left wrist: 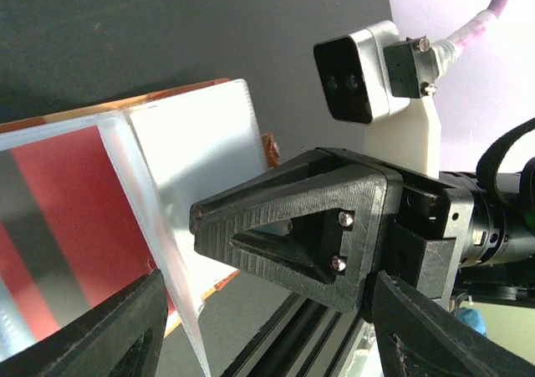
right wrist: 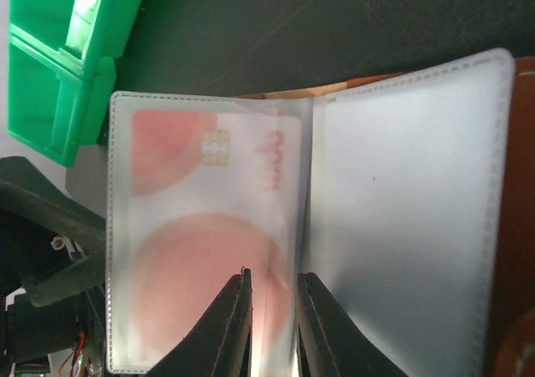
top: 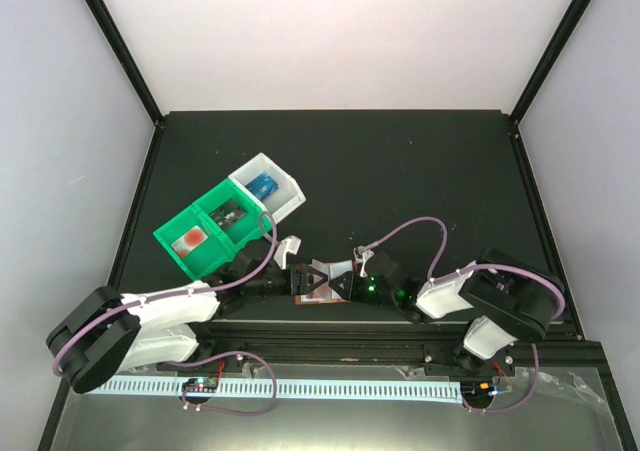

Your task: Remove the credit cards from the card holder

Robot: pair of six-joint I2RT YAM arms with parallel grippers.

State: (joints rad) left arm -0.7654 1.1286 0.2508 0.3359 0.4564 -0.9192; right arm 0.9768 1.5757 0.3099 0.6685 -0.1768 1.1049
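The brown card holder (top: 318,299) lies open near the table's front edge, between both grippers. In the right wrist view its clear pockets (right wrist: 401,201) are spread, and the left one holds a red-and-white card (right wrist: 209,226) with a chip. My right gripper (right wrist: 273,281) is slightly open at the inner edge of that pocket and the card in it. In the left wrist view the same pocket leaf (left wrist: 180,168) stands up, showing the card's red back (left wrist: 75,210). My left gripper (left wrist: 267,314) is wide open around the leaf's edge and the right gripper's finger (left wrist: 284,226).
A green-and-white bin tray (top: 212,253) stands behind and to the left of the holder, with a blue card (top: 263,184), a dark card (top: 230,214) and a red card (top: 192,239) in separate compartments. Its green wall shows in the right wrist view (right wrist: 50,76). The table's front rail is just in front of the grippers.
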